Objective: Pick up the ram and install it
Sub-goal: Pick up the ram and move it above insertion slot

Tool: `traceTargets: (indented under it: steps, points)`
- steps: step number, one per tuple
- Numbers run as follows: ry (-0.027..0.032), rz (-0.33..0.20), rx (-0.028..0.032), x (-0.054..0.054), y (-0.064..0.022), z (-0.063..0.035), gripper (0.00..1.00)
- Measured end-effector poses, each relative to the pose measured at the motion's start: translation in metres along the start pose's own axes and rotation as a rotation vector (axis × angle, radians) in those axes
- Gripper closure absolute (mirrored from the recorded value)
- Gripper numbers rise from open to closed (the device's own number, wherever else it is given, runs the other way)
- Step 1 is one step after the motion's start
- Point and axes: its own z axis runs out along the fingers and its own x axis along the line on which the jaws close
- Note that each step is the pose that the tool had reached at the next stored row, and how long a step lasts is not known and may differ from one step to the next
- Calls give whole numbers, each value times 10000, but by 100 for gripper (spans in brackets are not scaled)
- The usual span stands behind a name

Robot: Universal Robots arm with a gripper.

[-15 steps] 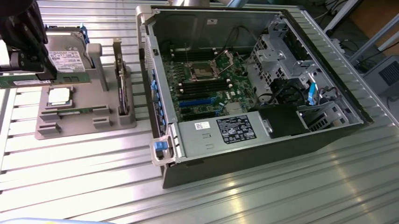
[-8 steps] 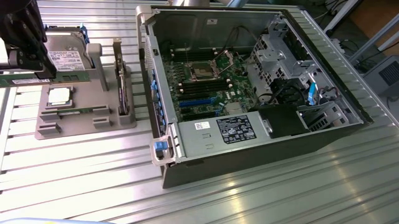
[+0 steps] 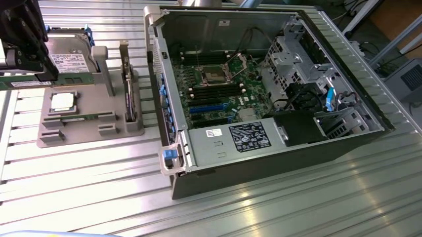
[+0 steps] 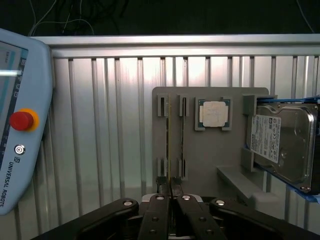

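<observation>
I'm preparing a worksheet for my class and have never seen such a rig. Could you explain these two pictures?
A robot arm ends in a claw. One picture comes from a camera off the arm, the other from one on its wrist. On the ribbed metal table stand an open computer case and a grey holder carrying a processor chip, a hard drive and an upright card. A green memory stick sits at the claw's tip; whether it is gripped, I cannot tell.
</observation>
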Motion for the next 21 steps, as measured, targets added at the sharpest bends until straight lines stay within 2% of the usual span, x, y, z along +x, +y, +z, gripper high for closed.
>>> traceTargets:
  steps: [6,21]
  points:
    - [1,0,-1,-1,-1,-23,88]
    - [0,0,-1,-5,-6,-178,88]
